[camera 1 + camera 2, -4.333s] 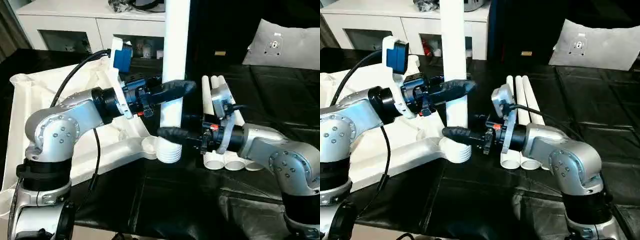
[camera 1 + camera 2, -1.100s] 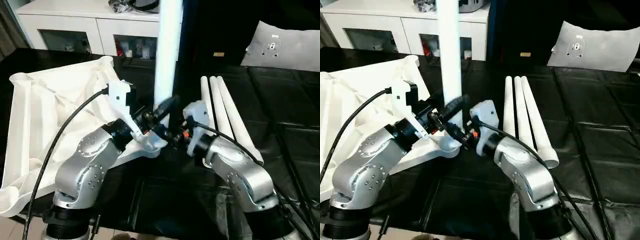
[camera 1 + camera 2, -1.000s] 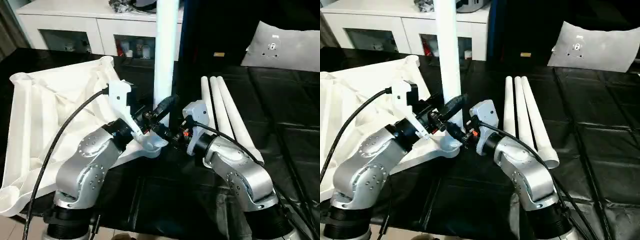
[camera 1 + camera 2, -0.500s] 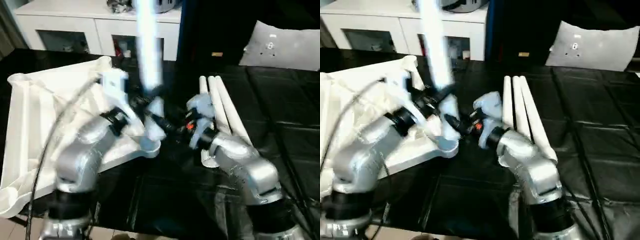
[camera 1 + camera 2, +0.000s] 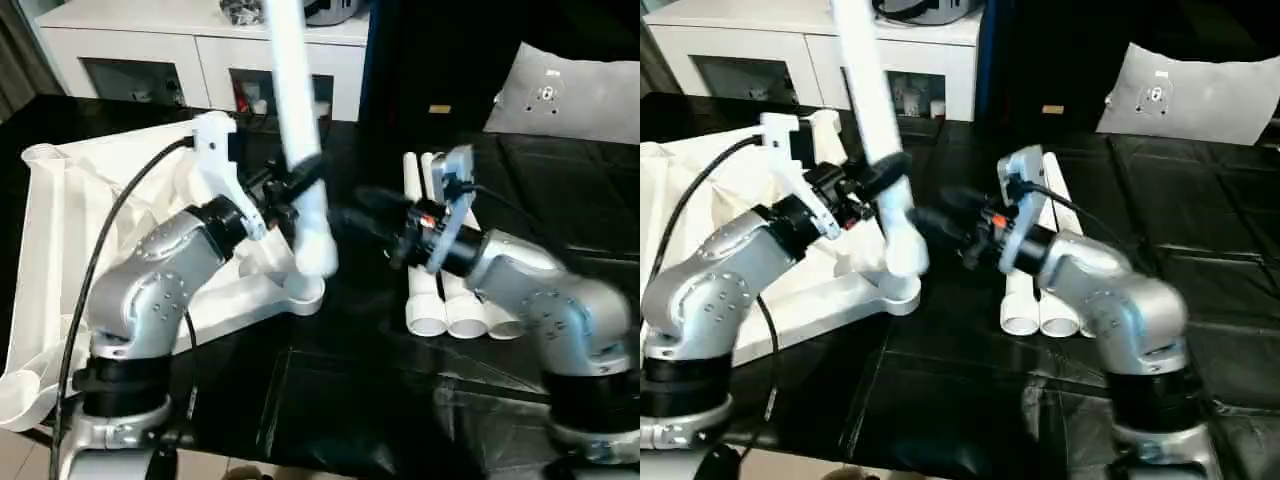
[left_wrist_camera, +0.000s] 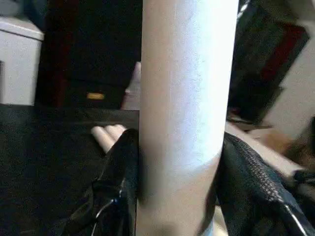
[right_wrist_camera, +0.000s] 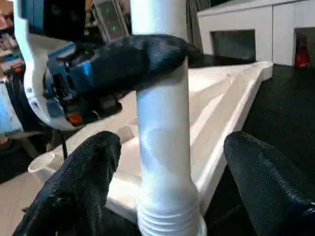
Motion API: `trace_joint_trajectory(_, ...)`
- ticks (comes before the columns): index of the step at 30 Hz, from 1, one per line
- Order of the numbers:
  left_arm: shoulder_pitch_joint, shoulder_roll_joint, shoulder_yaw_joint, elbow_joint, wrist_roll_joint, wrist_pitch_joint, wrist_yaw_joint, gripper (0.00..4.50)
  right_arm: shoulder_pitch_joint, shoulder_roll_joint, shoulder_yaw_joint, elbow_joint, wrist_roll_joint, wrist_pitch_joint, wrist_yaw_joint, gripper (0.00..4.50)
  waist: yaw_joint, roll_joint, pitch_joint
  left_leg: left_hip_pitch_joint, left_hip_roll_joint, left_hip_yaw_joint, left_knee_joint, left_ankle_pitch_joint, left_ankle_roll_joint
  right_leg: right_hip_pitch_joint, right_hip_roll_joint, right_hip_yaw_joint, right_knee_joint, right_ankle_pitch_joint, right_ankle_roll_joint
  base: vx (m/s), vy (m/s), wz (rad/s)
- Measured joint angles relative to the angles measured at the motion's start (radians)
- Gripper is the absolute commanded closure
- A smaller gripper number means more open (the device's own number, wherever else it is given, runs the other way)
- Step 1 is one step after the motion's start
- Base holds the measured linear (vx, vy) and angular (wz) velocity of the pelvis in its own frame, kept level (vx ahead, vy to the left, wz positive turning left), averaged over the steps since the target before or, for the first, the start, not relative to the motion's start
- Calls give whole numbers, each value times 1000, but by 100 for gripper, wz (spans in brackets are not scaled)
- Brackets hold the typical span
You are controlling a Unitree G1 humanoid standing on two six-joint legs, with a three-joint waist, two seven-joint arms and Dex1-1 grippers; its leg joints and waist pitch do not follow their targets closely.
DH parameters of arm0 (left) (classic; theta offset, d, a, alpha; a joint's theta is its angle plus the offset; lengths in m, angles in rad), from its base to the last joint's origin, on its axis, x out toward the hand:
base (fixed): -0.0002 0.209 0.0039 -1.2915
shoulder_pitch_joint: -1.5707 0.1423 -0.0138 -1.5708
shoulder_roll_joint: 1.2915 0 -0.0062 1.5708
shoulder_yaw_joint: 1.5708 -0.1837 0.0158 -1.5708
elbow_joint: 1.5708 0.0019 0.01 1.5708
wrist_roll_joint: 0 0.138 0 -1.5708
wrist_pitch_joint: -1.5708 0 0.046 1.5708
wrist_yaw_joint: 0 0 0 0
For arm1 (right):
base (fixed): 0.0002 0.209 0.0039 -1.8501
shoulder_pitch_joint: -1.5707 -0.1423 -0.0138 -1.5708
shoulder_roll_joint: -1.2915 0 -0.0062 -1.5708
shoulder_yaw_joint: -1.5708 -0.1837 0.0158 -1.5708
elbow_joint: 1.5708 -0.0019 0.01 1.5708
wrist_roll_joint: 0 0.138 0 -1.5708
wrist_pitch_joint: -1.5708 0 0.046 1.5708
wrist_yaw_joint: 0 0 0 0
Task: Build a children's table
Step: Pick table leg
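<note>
Table top (image 5: pixel 90 230) lies upside down on the black surface at the robot's left, its near corner socket (image 5: pixel 303 293) facing up. Standing leg (image 5: pixel 297 130) leans over that socket, threaded foot just above the rim — not seated, as far as I can judge. Three spare legs (image 5: pixel 445 300) lie side by side to the right. Left gripper (image 5: pixel 300 182) pinches the leg's shaft; right gripper (image 7: pixel 167 196) stands open to the right of it, touching nothing. Best now: straighten the leg upright over the socket before pressing or twisting — a tilted start would likely jam.
</note>
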Motion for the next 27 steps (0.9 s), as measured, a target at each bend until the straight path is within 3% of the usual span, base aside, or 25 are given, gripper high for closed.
trace_joint_trajectory(5,-37,-40,52,-4,-144,103,24,262,-5,10,-3,-2,57,60,4,77,5,0,0,0,0,1,0,1,-1,0,0,0,0,0,0,0,0,0)
trace_joint_trajectory(13,-66,-73,159,37,-245,182,127,262,-48,30,-106,-3,169,115,-17,77,21,0,0,0,1,4,0,6,6,0,0,-1,-1,0,2,0,0,0)
trace_joint_trajectory(27,-76,-71,194,36,-316,245,178,262,-48,15,-106,-3,178,140,-36,77,28,0,0,-2,1,5,0,6,5,-1,0,-1,-2,0,3,0,0,0)
